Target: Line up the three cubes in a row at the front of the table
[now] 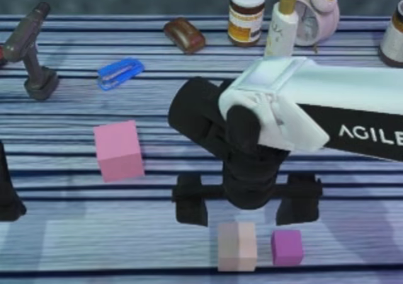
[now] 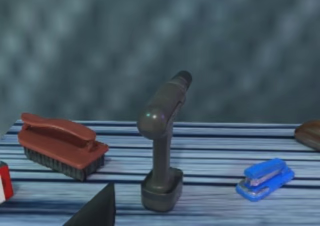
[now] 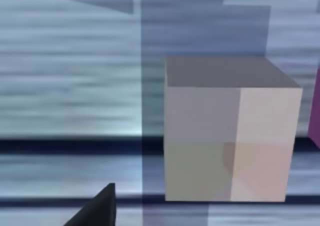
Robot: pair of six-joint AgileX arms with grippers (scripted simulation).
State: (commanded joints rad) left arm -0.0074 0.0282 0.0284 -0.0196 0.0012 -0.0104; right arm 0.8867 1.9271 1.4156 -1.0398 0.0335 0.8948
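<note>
You can see the right gripper (image 1: 238, 208) hanging over the front of the table (image 1: 75, 246), just behind the peach-beige cube (image 1: 237, 246), with its two black fingers (image 1: 191, 200) spread wide apart and holding nothing. The peach-beige cube sits at the front edge, and the small magenta-purple cube (image 1: 287, 247) sits just beside it on the right, with a thin gap between them. The big pink cube (image 1: 118, 150) stands well apart, farther back and to the left. Your left arm (image 1: 7, 193) is parked at the left edge, and you cannot tell if its gripper is open. Along the back you see a drill (image 1: 31, 51), a blue stapler (image 1: 119, 73), a brown rounded block (image 1: 184, 35), a jar (image 1: 246, 13), a bottle (image 1: 281, 27) and a pink alarm clock (image 1: 317, 10)
</note>
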